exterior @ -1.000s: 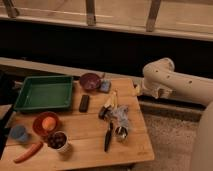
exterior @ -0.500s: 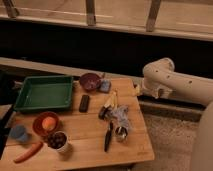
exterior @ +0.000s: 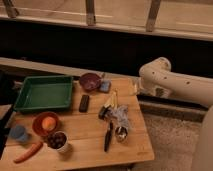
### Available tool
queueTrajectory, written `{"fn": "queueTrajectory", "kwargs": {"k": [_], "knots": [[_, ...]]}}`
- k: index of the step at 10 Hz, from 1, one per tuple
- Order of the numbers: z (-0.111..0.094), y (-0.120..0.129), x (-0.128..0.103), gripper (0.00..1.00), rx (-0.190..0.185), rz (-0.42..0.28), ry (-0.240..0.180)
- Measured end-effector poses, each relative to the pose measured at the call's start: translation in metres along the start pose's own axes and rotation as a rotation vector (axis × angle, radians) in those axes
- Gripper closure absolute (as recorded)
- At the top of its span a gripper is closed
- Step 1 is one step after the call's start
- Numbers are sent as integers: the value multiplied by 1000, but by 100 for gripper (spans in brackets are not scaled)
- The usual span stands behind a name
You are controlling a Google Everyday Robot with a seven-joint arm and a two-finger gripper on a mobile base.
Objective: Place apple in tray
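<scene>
The arm (exterior: 172, 84) comes in from the right, cut off by the frame edge. Its bend hides most of the tool (exterior: 135, 89), which hangs well above the back right edge of the counter (exterior: 80, 125). Only a small pale stub of it shows, spread apart and gripping nothing. The apple (exterior: 48, 123) lies in an orange bowl (exterior: 37, 131) at the front left, just in front of the tray (exterior: 44, 78) and well apart from the tool. A jumble (exterior: 117, 116) in the middle of the counter is too tangled to sort out. The carrot (exterior: 29, 152) lies along the front left edge, and a cup (exterior: 58, 141) of dark fruit stands just beside the bowl. Bare wood lies between the tray and the jumble, broken only by one dark block (exterior: 84, 103).
</scene>
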Motion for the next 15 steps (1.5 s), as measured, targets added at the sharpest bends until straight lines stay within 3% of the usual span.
{"fn": "queueTrajectory", "kwargs": {"k": [4, 7, 9, 13, 15], "knots": [[-25, 109, -17, 20, -73, -233, -78], [-60, 198, 13, 20, -166, -445, -118], [-82, 237, 34, 20, -222, -555, -131], [-85, 243, 39, 20, -233, -582, -133], [-76, 243, 40, 20, -266, -595, -100]]}}
